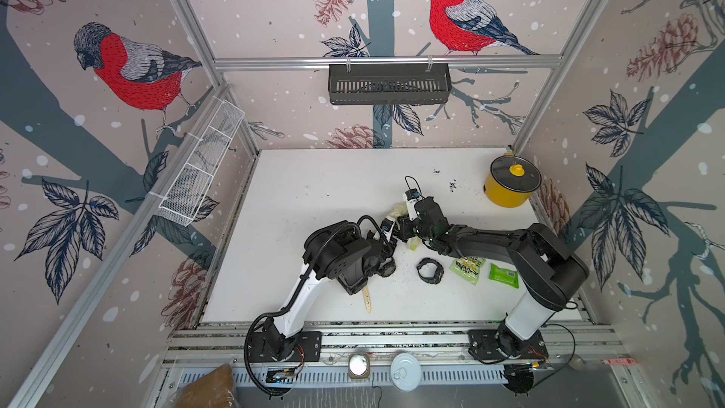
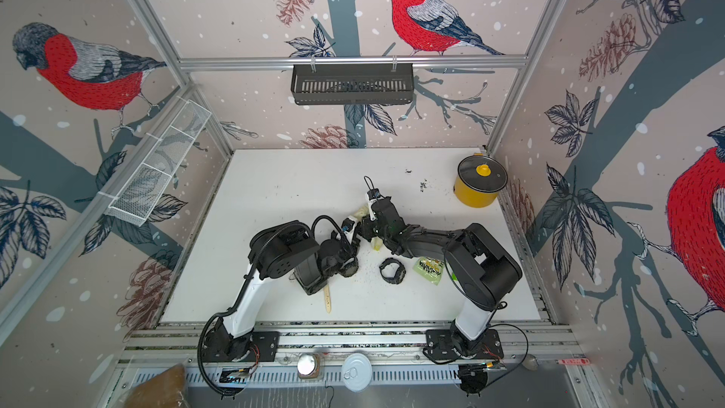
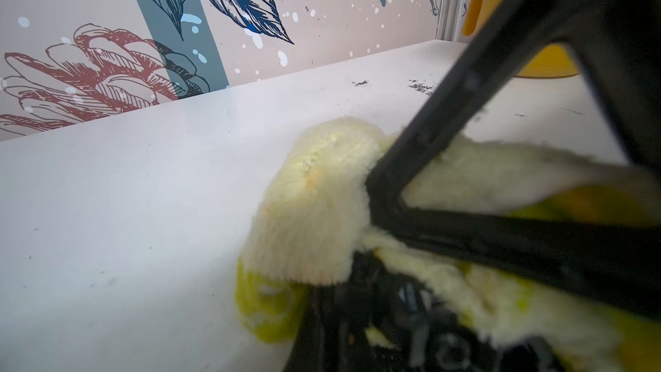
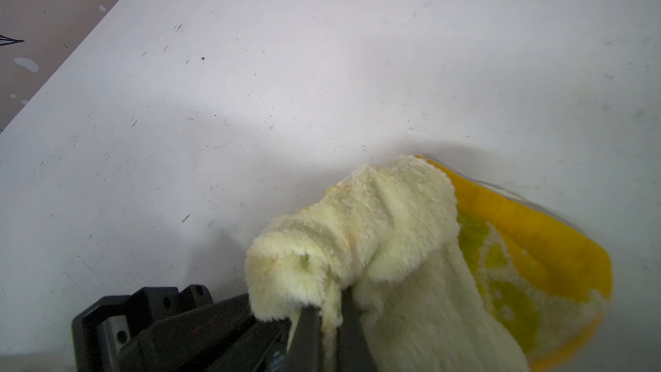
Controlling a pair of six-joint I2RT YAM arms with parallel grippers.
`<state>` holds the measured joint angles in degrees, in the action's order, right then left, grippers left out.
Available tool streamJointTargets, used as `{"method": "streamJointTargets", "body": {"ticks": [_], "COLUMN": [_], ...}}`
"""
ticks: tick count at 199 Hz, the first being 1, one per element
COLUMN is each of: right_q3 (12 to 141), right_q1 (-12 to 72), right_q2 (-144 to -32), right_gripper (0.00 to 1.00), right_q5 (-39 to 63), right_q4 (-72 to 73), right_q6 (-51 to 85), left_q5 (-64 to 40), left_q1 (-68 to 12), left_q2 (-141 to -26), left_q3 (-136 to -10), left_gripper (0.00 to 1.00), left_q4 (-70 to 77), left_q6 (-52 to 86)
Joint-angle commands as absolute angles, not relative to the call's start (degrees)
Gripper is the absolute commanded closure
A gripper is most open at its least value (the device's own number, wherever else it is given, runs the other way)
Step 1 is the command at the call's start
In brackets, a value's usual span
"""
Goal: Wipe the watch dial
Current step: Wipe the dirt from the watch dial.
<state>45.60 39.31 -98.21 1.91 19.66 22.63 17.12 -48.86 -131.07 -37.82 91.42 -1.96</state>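
Cloth (image 4: 375,245): clamped in right jaws, mid-surface (image 1: 314,190).
Left jaws: together at cloth; hold unclear.
Black watch (image 1: 430,270): on surface, near-right of cloth, apart.
Tan-strap watch (image 1: 367,298): partly under left arm (image 1: 337,253).
Progress: cloth in grip; dial wipe seemingly left.

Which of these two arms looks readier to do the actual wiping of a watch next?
Probably the right. The right gripper is already shut on the yellow cloth, clear in its wrist view, and the black watch lies close beside that arm in both top views.
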Motion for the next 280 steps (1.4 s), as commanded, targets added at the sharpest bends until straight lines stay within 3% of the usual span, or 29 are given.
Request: {"method": "streamJointTargets", "body": {"ticks": [1,42,120,198,280], "right_q3": [43.0,35.9,38.9,49.4,33.6], "right_q1": [37.6,30.8,30.3,35.6,38.5], "right_q2": [-98.2,-92.0,-77.0,-92.7,-86.4], "right_gripper": [0.98,0.98,0.98,0.98,0.98], "right_q5": [2.3,2.6,4.4,6.1,5.7], "right_q4": [6.9,6.7,5.6,9.8,15.1], "right_q6": [23.5,21.8,19.1,14.0,18.5], "left_q5": [8.2,8.3,7.8,8.3,17.0], "left_q1": [-49.6,-49.7,-49.7,-50.0,-51.5], "left_q2": [-131.7,-131.9,-132.1,-132.4,-131.8], "left_q3": [-37.9,-37.9,-37.9,-37.9,-40.9], "left_gripper": [1.00,1.00,1.00,1.00,1.00], "left_q4": [95.4,95.4,95.8,96.0,90.0], "left_q6": [-3.5,-3.3,-3.7,-4.1,-2.4]}}
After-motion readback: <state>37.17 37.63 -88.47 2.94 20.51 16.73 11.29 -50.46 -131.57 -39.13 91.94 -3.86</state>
